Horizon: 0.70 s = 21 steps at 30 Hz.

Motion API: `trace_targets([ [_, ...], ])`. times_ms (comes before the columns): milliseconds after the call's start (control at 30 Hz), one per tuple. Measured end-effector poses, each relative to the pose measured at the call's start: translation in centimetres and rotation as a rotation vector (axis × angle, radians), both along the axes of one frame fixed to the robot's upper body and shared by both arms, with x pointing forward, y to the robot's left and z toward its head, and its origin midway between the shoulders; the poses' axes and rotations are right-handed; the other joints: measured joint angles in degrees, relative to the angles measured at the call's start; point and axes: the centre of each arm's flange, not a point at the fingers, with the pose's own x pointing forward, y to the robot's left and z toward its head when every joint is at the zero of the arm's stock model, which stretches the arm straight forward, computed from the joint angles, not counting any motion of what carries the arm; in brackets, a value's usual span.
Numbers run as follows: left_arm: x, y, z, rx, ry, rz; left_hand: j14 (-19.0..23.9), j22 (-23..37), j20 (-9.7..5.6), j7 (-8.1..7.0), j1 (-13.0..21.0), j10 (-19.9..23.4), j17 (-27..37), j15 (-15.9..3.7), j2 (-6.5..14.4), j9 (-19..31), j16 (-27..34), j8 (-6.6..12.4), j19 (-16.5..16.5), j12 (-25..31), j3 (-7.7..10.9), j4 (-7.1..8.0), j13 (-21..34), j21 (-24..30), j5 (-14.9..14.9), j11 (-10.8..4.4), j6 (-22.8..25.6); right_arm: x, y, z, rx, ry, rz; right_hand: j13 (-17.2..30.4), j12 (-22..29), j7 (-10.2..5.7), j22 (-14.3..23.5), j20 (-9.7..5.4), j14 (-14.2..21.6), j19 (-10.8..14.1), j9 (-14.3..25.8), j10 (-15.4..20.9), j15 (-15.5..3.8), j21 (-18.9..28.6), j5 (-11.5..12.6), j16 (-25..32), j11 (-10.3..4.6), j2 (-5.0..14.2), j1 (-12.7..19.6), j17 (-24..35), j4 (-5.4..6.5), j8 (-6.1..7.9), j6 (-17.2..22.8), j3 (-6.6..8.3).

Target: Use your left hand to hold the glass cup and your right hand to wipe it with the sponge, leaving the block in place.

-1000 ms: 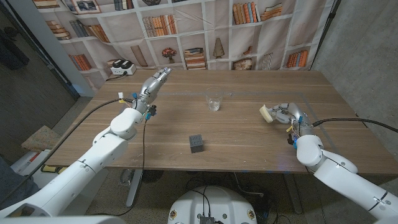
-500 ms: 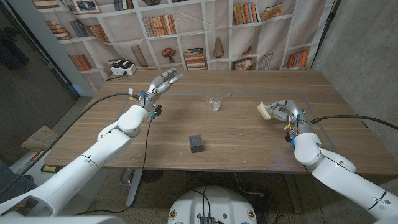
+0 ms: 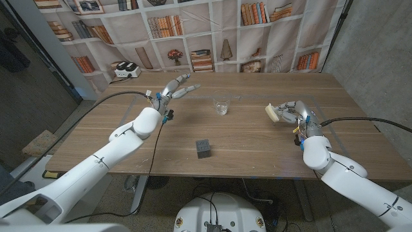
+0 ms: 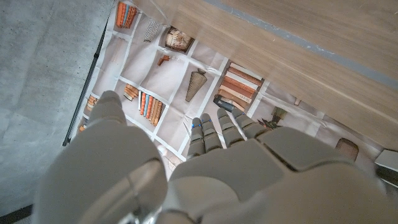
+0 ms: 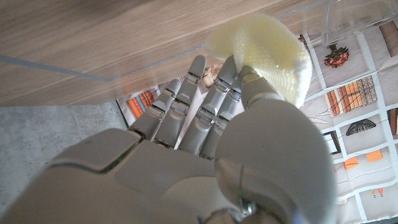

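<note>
The right hand (image 3: 291, 113) is seen at the table's (image 3: 257, 145) right side, its fingers closed around a pale yellow sponge (image 3: 273, 114), which is held up off the wood. In the right wrist view the sponge (image 5: 267, 50) is pinched between the thumb and the fingertips (image 5: 231, 65) of that hand (image 5: 205, 143), and a bookshelf backdrop is seen beyond the table edge.

The left hand (image 3: 175, 88) is raised over the far left part of the table, with nothing in it and the fingers spread, pointing toward the 2 o'clock direction. In the left wrist view the same hand (image 4: 211, 168) is shown with its fingers (image 4: 214, 134) extended toward the backdrop.

The glass cup (image 3: 222, 106) stands upright between the two hands, at about 3 o'clock from the left hand and 9 o'clock from the sponge, apart from both. The dark grey block (image 3: 203, 148) sits nearer the front edge, at roughly 7 o'clock from the cup and well apart from it. A printed bookshelf backdrop (image 3: 193, 32) is hung behind the table.
</note>
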Motion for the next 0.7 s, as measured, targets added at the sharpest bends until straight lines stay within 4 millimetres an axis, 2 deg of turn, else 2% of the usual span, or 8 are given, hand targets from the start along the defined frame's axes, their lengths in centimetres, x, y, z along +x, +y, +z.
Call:
trace_targets([
  [500, 1.6, -3.1, -1.1, 0.165, -0.001, 0.075, -0.01, -0.18, -0.19, -0.31, 0.47, 0.0, -0.01, 0.0, -0.17, 0.0, -0.33, 0.0, -0.48, 0.0, -0.25, -0.24, 0.0, -0.59, 0.0, 0.0, 0.31, 0.1, 0.3, 0.6, -0.01, -0.006, 0.002, -0.4, -0.45, 0.0, 0.0, 0.0, 0.0, 0.0, 0.02, -0.1, 0.0, 0.0, -0.19, 0.0, 0.1, 0.3, 0.62, 0.0, 0.24, -0.03, 0.0, -0.24],
  [533, 1.6, -3.3, -1.2, 0.174, 0.0, 0.077, -0.01, -0.18, -0.28, -0.31, 0.97, -0.02, -0.01, 0.0, -0.67, 0.0, -0.33, 0.0, -0.77, 0.0, -0.25, -0.24, 0.0, -0.59, 0.0, -0.01, 0.31, 0.1, 0.3, 0.6, -0.01, -0.006, 0.002, -0.4, -0.45, 0.0, 0.0, 0.0, 0.0, 0.0, 0.02, -0.1, 0.0, 0.0, -0.19, 0.0, 0.1, 0.23, 0.68, -0.01, 0.24, -0.03, 0.0, -0.24],
  [700, 1.9, -4.2, -1.8, 0.221, 0.003, 0.089, -0.26, -0.18, -0.29, -0.33, 1.49, -0.23, -0.01, -0.2, -0.15, 0.0, -0.53, -0.28, -0.95, 0.0, -0.25, -0.24, 0.0, -0.59, 0.0, -0.21, 0.29, 0.4, 0.3, 0.7, -0.011, -0.003, 0.002, -0.41, -0.45, 0.0, 0.0, 0.0, 0.0, 0.0, 0.02, -0.2, 0.01, 0.0, -0.2, -0.1, 0.2, 0.3, 0.76, -0.01, 0.24, -0.12, 0.0, -0.25],
])
